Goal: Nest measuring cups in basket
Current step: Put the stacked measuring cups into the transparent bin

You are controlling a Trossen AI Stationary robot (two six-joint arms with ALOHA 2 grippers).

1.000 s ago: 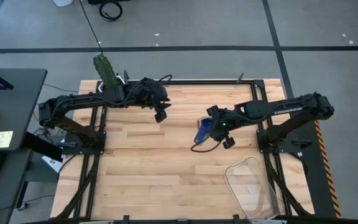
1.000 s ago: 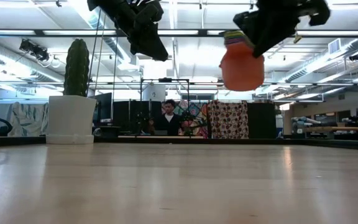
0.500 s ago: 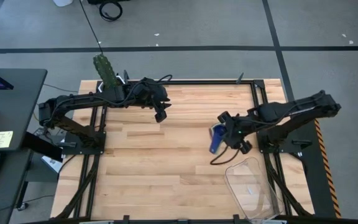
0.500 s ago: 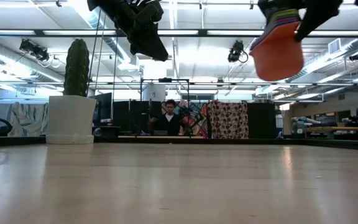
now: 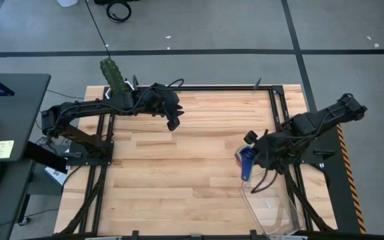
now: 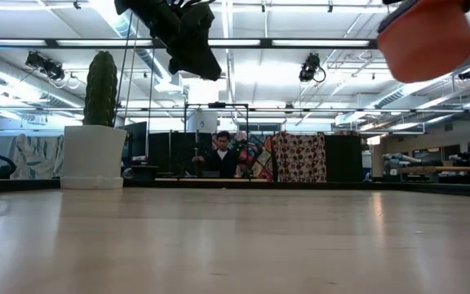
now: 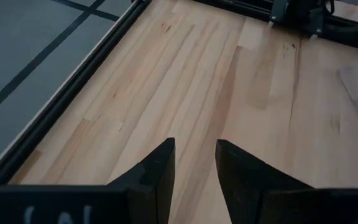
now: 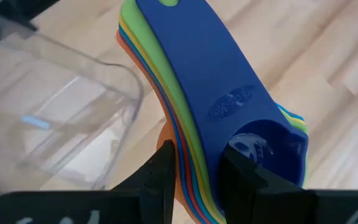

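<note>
Carrying the nested stack of coloured plastic measuring cups (image 8: 216,106), blue on top and orange outermost, my right gripper (image 8: 197,168) clamps its side walls just beside the clear rectangular plastic basket (image 5: 272,207), above the wooden tabletop (image 5: 172,173). My left gripper (image 7: 194,165) hangs released, well apart. Risk: the stack clips the rim or fans apart on release. Embossed handle lettering is unreadable.

measuring cups (image 8: 229,99): smooth plastic, slight sheen, embossed mark on the blue handle
basket (image 8: 55,118): clear glossy plastic
bench (image 5: 172,173): pale wood planks, smooth satin finish
bench frame (image 5: 105,153): matt black metal
pot (image 6: 93,157): matt white
</note>
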